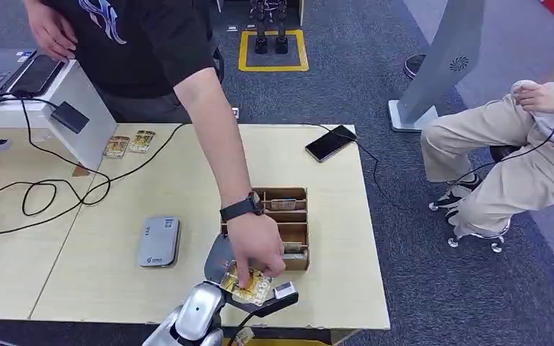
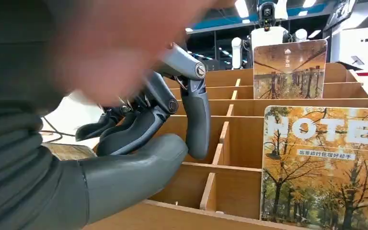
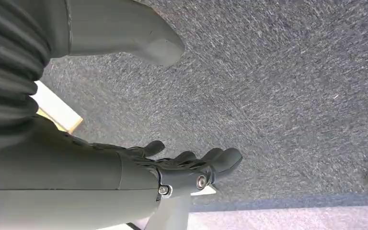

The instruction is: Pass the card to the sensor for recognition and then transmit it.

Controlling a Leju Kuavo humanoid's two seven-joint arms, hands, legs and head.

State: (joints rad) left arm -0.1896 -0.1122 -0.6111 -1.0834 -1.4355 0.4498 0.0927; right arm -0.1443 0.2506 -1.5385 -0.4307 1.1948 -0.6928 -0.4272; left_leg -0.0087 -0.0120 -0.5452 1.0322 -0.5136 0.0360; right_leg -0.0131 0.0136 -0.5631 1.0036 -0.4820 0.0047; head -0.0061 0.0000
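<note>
Left hand (image 1: 249, 285) at near table edge, just in front of wooden card organizer (image 1: 288, 216). Yellow autumn-print card (image 1: 251, 288) is over its wrist with person's hand (image 1: 256, 245) on top, so can't tell if robot fingers actually clamp it. Left wrist view: dark fingers (image 2: 139, 124) curled, thumb apart (blurry hand above). Right hand (image 3: 182, 165) hangs over grey carpet (image 3: 278, 81), fingers loosely apart, holding nothing. Grey card reader (image 1: 159, 241) well left of organizer.

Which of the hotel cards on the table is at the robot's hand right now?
The yellow card at the left hand, under the person's hand; the two cards by the white stand lie far off.
</note>
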